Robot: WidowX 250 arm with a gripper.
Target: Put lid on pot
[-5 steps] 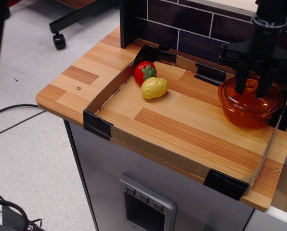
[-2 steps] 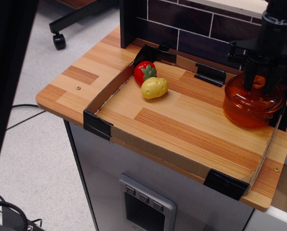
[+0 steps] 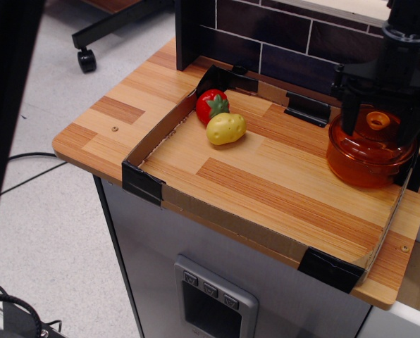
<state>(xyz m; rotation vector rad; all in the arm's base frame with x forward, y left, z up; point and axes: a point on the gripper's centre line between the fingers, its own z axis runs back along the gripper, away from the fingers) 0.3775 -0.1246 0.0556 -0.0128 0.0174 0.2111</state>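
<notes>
The orange pot (image 3: 366,167) stands at the far right of the wooden board, against the cardboard wall. The translucent orange lid (image 3: 367,139) rests on its rim, with the yellow-orange ring knob (image 3: 378,120) showing at the centre. My black gripper (image 3: 378,124) hangs directly over the lid and is open. Its fingers (image 3: 349,116) stand apart on either side of the knob and do not touch it. Nothing is held.
A red strawberry (image 3: 212,105) and a yellow potato (image 3: 226,128) lie at the back left of the board. A low cardboard wall (image 3: 157,134) with black corner brackets (image 3: 141,182) rings the work area. A dark brick wall (image 3: 266,42) stands behind.
The gripper was shut on the lid's knob over the pot; its fingers have now spread apart and let go. The lid stays on the pot.
</notes>
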